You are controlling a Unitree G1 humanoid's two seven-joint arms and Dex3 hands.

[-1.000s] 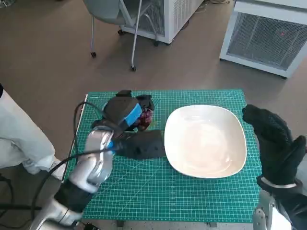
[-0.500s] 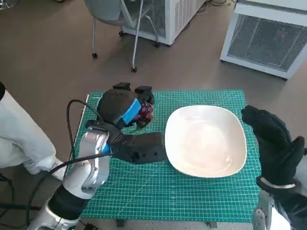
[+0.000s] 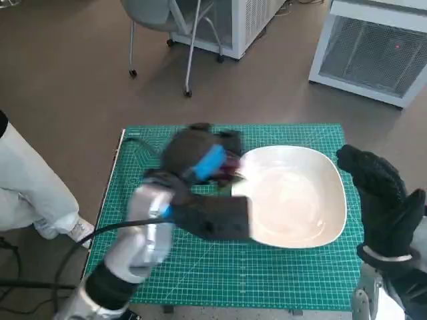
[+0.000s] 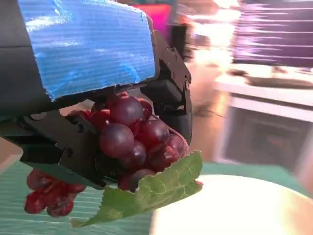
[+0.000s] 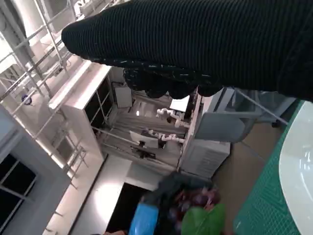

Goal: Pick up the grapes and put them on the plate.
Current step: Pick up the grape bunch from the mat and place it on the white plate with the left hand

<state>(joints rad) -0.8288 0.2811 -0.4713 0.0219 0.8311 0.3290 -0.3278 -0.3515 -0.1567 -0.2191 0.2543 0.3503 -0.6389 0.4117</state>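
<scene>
The left robot hand [image 4: 93,83] grips red grapes [image 4: 132,142] (soft, loosely clustered, best cradled underneath) beside the white plate [image 3: 300,200].

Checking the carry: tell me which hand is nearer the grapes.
Left. The left hand grips the grapes; the right hand hangs beyond the plate.
</scene>
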